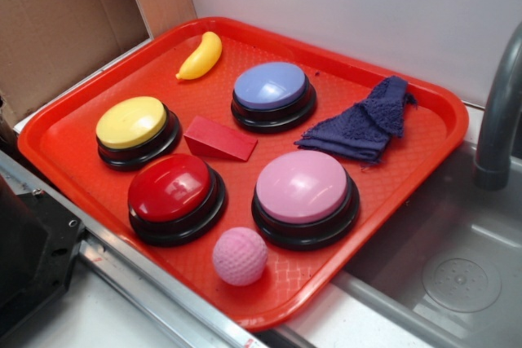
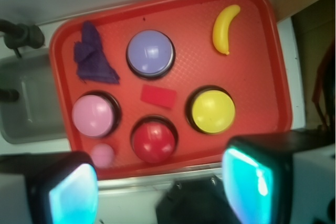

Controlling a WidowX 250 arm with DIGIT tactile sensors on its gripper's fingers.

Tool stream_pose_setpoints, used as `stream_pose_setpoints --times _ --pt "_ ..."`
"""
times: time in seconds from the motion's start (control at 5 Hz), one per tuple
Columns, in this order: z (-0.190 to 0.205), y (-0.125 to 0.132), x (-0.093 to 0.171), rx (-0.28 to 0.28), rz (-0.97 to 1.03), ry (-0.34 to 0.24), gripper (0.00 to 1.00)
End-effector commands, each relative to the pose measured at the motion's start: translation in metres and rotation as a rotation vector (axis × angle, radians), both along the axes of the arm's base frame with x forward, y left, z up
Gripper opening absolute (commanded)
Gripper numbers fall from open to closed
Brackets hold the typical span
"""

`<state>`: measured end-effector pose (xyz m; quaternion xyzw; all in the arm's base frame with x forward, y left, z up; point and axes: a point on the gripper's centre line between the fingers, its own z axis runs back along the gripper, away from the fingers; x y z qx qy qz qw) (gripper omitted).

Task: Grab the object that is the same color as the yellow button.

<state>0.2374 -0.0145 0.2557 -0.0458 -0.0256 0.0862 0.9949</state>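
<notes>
A small yellow toy banana (image 1: pixel 201 56) lies near the far left rim of the red tray (image 1: pixel 408 160); the wrist view shows this banana (image 2: pixel 225 28) at the tray's upper right. The yellow button (image 1: pixel 132 123), a dome on a black base, stands at the tray's left, and the wrist view has the button (image 2: pixel 212 110) right of centre. My gripper (image 2: pixel 164 190) hangs high above the tray's near edge, open, nothing between its teal pads (image 2: pixel 249 184). It does not show in the exterior view.
On the tray also stand a blue button (image 1: pixel 272 89), a red button (image 1: pixel 173 190) and a pink button (image 1: pixel 304 190), with a red wedge block (image 1: pixel 220 138), a pink ball (image 1: pixel 240 255) and a crumpled purple cloth (image 1: pixel 367 124). A steel sink (image 1: pixel 457 266) and grey faucet (image 1: pixel 499 112) lie right.
</notes>
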Motion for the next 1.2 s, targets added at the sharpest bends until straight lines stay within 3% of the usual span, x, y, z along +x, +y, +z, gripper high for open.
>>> stream_pose_setpoints --times 0.0,0.4,0.8,1.0 --pt "-0.007 0.074 0.088 0.053 0.167 -0.038 1.0" --pt "-0.094 0.097 0.107 0.223 0.07 0.012 1.0" --pt "-0.145 0.103 0.107 0.274 0.013 0.081 1.0" --pt "-0.166 0.109 0.108 0.273 0.014 0.122 1.0"
